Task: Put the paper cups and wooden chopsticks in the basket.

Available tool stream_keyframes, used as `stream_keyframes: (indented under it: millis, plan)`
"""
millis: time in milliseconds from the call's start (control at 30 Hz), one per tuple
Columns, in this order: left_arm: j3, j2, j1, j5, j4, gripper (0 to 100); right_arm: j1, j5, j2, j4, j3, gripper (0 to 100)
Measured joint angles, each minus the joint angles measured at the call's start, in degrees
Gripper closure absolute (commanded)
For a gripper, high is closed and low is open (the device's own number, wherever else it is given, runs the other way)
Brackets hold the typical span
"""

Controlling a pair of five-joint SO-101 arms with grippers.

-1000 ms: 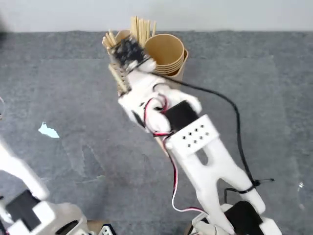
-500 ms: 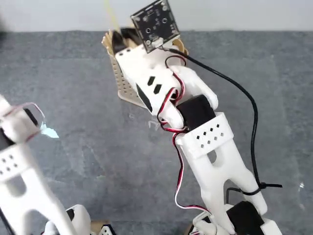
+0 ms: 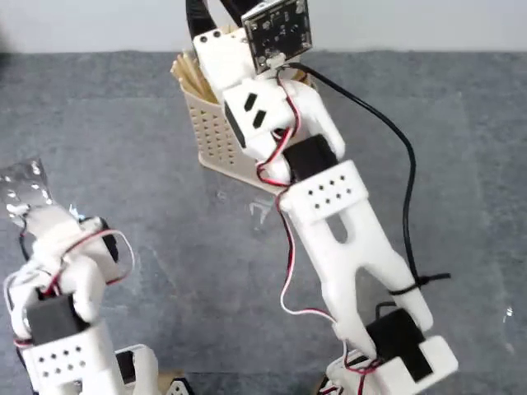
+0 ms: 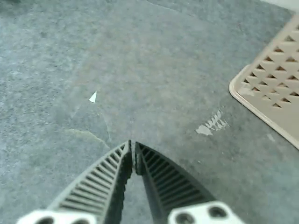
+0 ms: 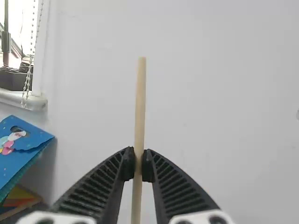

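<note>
My right gripper (image 5: 134, 156) is shut on a single wooden chopstick (image 5: 139, 102), held upright against a white wall. In the high view the right arm (image 3: 329, 214) stretches from the near right edge up over the cream perforated basket (image 3: 216, 144) at the back of the table, hiding the paper cups. Several chopsticks (image 3: 193, 72) stand in the basket's left part. My left gripper (image 4: 132, 148) is shut with nothing in it, low over the grey mat, with a corner of the basket (image 4: 271, 93) off to one side.
A grey mat (image 3: 165, 230) covers the table. A small pale paper scrap (image 4: 93, 97) lies on it ahead of the left gripper. The left arm (image 3: 62, 280) is at the near left. A black cable (image 3: 387, 132) trails along the right arm.
The right arm has risen from the basket, carrying one chopstick upward out of the high view. The left arm has swung and is still moving at the near left.
</note>
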Motion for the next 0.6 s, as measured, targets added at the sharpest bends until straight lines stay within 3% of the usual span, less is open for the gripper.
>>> stream_keyframes:
  millis: [233, 433, 600]
  plan:
    - [5.89, -7.56, 2.99, 0.00, 0.00, 99, 0.26, 0.00, 6.77, -4.31, 0.00, 97.1]
    - [10.46, -15.82, 5.27, 0.00, 0.00, 99, 0.88, 0.00, 7.47, -2.81, 0.00, 83.0]
    - [14.15, -22.77, 6.68, 0.00, 0.00, 99, 0.97, 0.00, 7.21, 0.97, 0.00, 87.3]
